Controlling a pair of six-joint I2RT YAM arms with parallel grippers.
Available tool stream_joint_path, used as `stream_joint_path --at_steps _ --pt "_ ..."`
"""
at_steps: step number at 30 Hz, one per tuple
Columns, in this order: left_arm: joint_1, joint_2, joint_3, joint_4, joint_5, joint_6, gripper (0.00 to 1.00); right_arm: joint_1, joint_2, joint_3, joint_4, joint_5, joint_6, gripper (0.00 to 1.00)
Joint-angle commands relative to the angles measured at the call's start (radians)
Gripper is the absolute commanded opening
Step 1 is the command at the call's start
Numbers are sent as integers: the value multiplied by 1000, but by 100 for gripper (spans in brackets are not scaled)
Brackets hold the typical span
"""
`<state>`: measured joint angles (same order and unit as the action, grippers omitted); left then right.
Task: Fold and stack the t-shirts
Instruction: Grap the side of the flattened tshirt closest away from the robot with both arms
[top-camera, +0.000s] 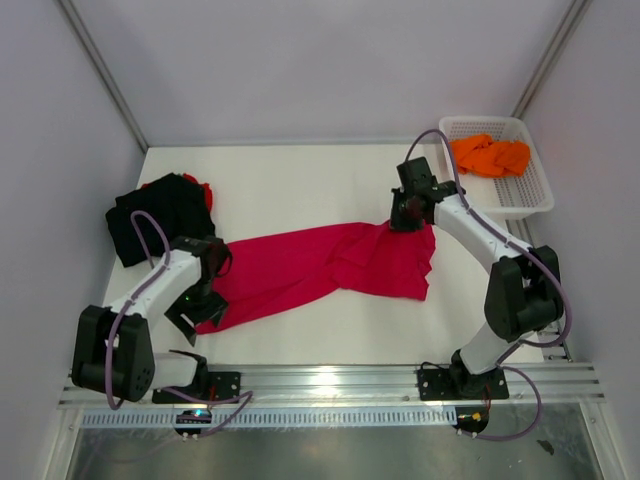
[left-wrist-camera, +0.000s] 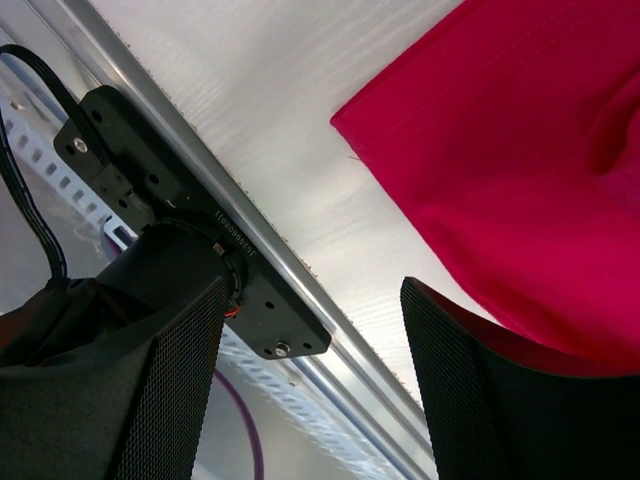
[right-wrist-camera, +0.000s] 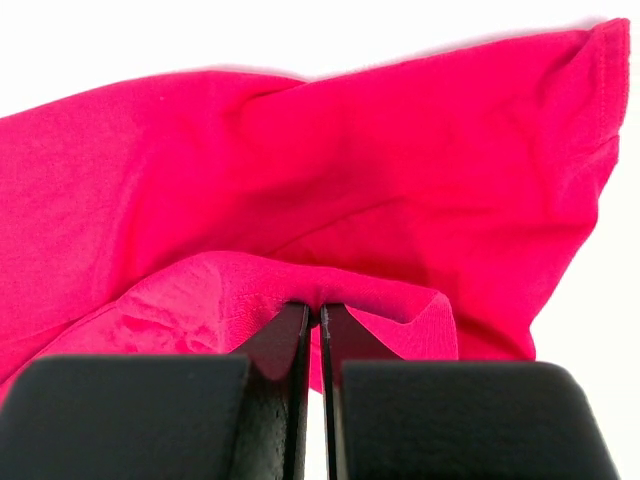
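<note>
My right gripper (right-wrist-camera: 315, 318) clamps one crimson t-shirt (top-camera: 320, 265); my left gripper (left-wrist-camera: 312, 290) gapes. One black t-shirt (top-camera: 150, 225) and one orange t-shirt (top-camera: 490, 155) lie apart.

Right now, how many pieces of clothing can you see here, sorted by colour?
crimson t-shirt, spread across the middle: 1
black t-shirt, bunched at the left: 1
red t-shirt, peeking out from behind the black one: 1
orange t-shirt, crumpled in the white mesh basket: 1, as far as the bundle shows
Total: 4
</note>
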<state>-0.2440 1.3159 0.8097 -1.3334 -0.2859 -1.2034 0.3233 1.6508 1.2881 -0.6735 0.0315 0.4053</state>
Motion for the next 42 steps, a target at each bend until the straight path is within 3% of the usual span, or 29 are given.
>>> stream_joint_path --at_steps 1,11,16,35,42 --pt "-6 -3 -27 40 -55 -104 73 -6 -85 -15 37 8 0 3" --pt "-24 -87 -72 92 -191 -363 73 -6 -108 -38 58 -42 30 3" --pt "-24 -35 -63 95 -255 -461 73 -6 -109 -32 64 -90 35 3" --pt "-41 180 -69 244 -338 -528 72 -6 -155 4 -17 -73 -5 3" --pt "-49 172 -93 281 -374 -541 60 -6 -177 0 -49 -65 -5 3"
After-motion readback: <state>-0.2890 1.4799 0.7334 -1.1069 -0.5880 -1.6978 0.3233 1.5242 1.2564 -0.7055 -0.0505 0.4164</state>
